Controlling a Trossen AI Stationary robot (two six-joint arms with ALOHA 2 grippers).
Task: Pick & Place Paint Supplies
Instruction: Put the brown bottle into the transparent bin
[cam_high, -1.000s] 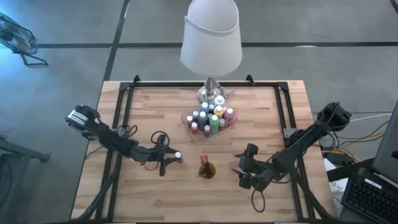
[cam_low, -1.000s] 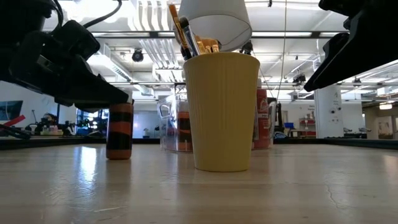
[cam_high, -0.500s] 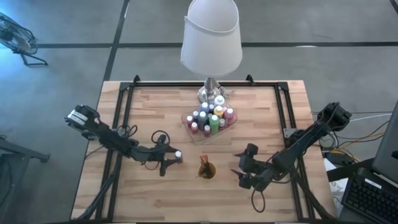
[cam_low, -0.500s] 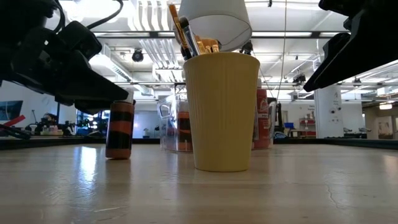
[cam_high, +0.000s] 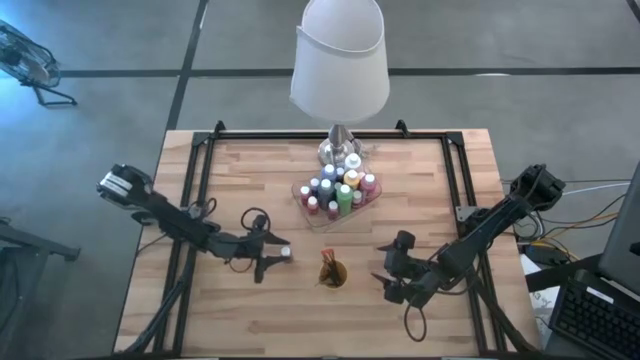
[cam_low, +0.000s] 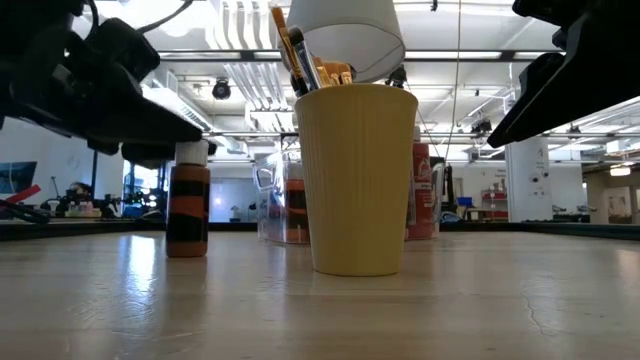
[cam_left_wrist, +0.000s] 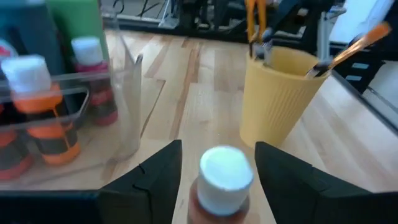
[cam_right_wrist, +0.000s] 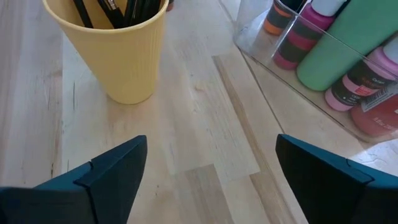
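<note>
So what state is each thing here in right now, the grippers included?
Left gripper: open, fingers either side of the lone bottle.
Lone bottle: upright on the table, white-capped.
Right gripper: open, empty, above bare wood.
Cup: upright, holding brushes.
Tray: filled with upright bottles.
Lamp: standing behind the tray.

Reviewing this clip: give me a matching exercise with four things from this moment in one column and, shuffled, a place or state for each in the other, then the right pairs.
Things:
1. lone paint bottle
2. yellow cup
3. clear tray
4. right claw

Places or states:
A. filled with many paint bottles, just in front of the lamp base
B. open, empty, on the cup's right in the high view
C. upright on the wood between the open fingers of the left claw
D. holds brushes, between the two claws

Pairs: 1-C, 2-D, 3-A, 4-B
</note>
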